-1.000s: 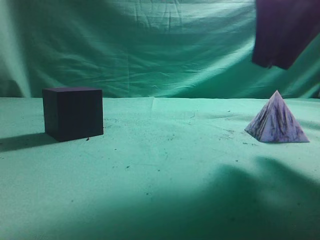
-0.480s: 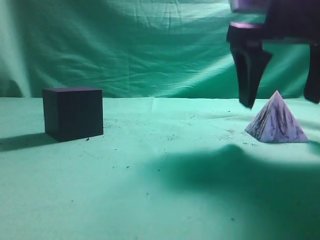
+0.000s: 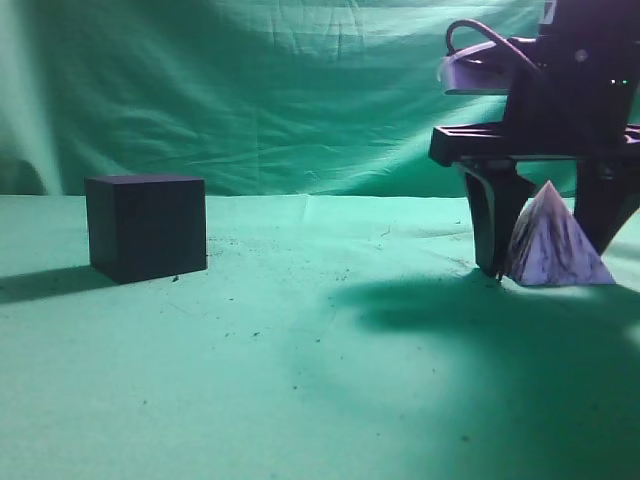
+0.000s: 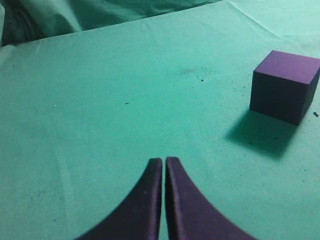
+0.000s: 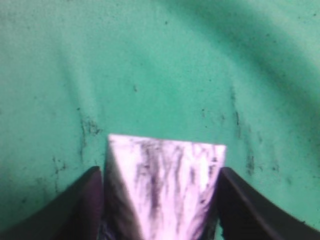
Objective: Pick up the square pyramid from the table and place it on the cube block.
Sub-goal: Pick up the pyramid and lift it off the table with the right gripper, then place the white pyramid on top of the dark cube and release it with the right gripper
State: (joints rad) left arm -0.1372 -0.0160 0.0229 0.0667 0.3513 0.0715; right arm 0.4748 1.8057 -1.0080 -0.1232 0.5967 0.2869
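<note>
The square pyramid (image 3: 550, 245), pale lilac with dark streaks, stands on the green table (image 3: 300, 350) at the right. My right gripper (image 3: 545, 262) is down at the table and open, with one finger on each side of the pyramid's base. In the right wrist view the pyramid (image 5: 165, 180) fills the gap between the fingers (image 5: 160, 172), which sit close against its edges. The dark cube block (image 3: 146, 227) stands at the left, far from the pyramid. My left gripper (image 4: 163, 161) is shut and empty above the cloth, with the cube (image 4: 285, 92) ahead to its right.
A wrinkled green curtain (image 3: 280, 90) hangs behind the table. The right arm casts a wide shadow (image 3: 480, 330) over the cloth in front of the pyramid. The cloth is speckled with small dark flecks.
My right gripper has come down from the upper right and now straddles the pyramid with its fingertips at the table. The pyramid and cube have not moved.
</note>
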